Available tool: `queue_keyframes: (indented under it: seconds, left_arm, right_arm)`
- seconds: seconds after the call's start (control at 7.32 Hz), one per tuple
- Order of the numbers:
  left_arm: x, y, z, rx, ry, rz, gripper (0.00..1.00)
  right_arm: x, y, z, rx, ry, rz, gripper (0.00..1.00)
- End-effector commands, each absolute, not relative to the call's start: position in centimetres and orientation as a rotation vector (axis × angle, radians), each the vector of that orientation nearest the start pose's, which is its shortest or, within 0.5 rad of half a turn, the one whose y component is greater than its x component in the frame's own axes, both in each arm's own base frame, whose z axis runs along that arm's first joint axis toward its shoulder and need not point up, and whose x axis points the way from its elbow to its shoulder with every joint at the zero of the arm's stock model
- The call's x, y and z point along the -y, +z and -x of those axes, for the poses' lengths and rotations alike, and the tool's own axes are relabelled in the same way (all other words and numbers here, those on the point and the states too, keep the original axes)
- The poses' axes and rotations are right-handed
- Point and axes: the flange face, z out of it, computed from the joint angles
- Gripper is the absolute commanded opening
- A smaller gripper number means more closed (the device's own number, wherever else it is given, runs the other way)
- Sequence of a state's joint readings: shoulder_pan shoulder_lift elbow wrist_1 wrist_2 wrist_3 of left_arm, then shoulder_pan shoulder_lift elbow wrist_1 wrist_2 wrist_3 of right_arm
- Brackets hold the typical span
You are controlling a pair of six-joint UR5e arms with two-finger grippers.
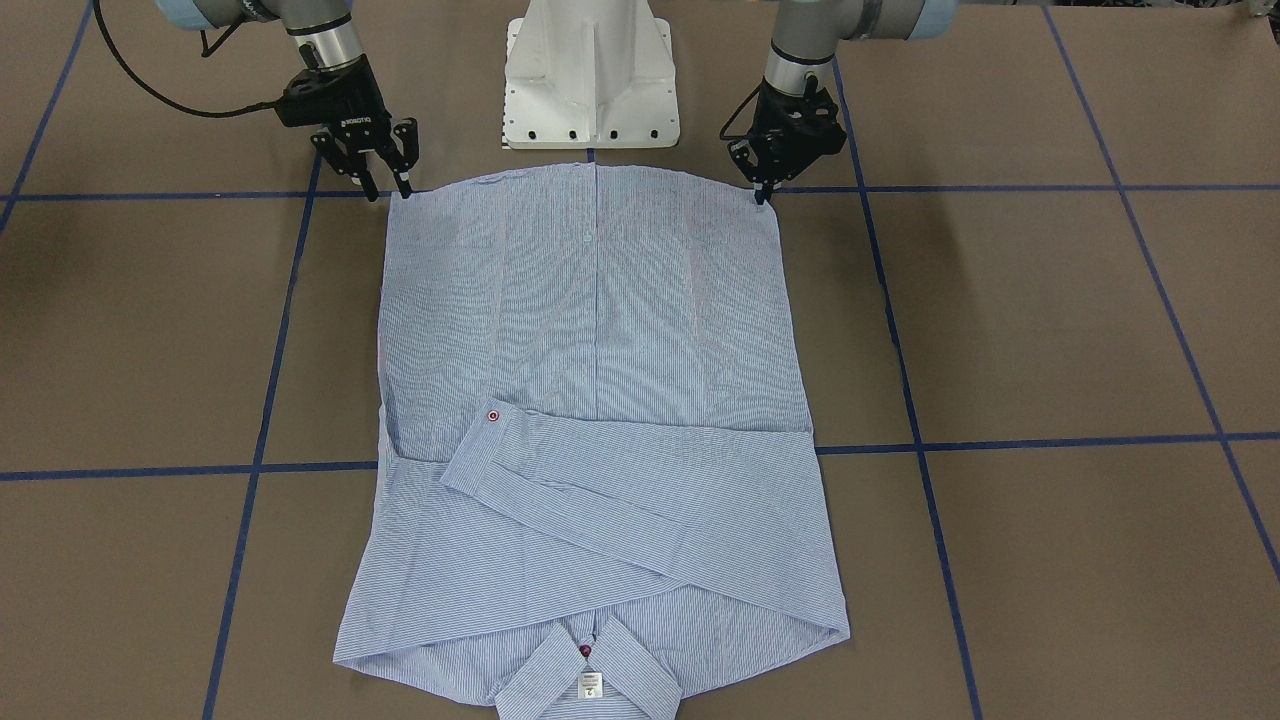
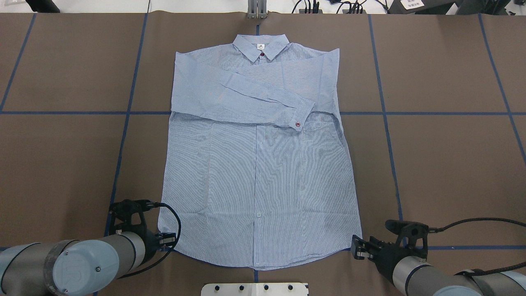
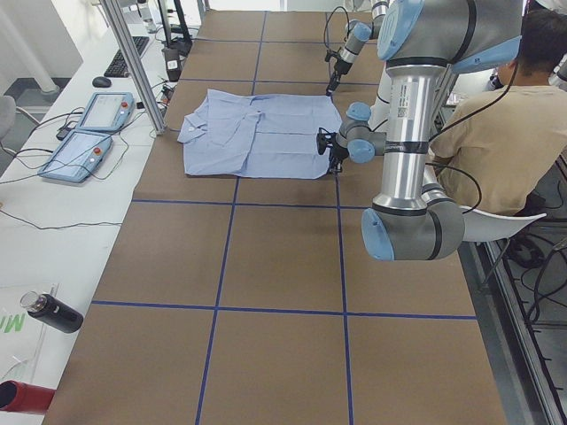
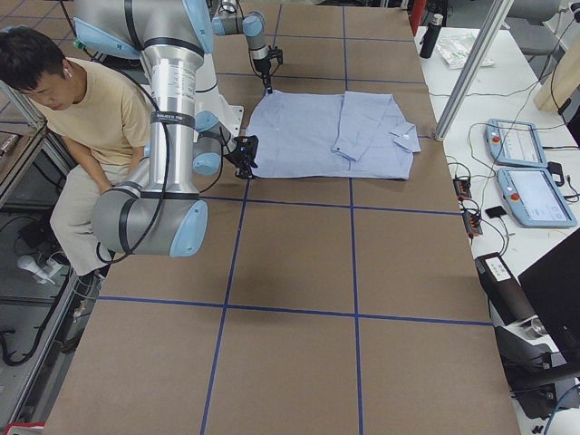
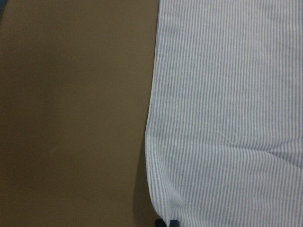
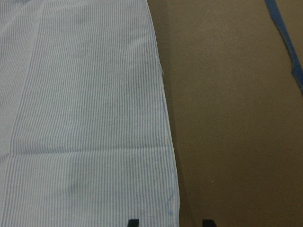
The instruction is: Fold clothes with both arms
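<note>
**Both arms down low, close to the base**

The left arm [image 2: 82, 259] and right arm [image 2: 427, 277] point their grippers downward. The left gripper [image 1: 763, 192] is pinched together on a shirt [image 1: 600, 330] corner. The right gripper [image 1: 388, 186] has its fingers spread apart.

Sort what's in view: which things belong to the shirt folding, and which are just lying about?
Job: striped shirt; left gripper at one hem corner; right gripper at the other.
Lying about: teach pendants, keyboard, black bottle on the side bench; seated operator.
</note>
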State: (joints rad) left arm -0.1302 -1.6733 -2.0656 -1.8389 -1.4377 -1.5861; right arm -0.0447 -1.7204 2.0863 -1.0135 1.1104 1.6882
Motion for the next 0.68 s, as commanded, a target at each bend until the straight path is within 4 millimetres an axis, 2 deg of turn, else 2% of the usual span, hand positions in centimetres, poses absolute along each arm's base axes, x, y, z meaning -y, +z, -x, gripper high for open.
queue_keyframes:
  seconds: [0.0, 0.27, 0.55]
  left_arm:
    - [21.27, 35.11, -48.17, -0.858, -0.201, -0.191, 0.00]
    - [21.27, 35.11, -48.17, -0.859, -0.203, -0.190, 0.00]
    - [21.26, 35.26, -48.12, -0.856, -0.203, -0.190, 0.00]
  right_arm:
    - [15.50, 41.97, 44.46, 0.935, 0.280, -0.351, 0.54]
    - [14.76, 42.15, 44.79, 0.940, 0.298, -0.343, 0.40]
    - [14.62, 42.15, 44.84, 0.941, 0.295, -0.341, 0.33]
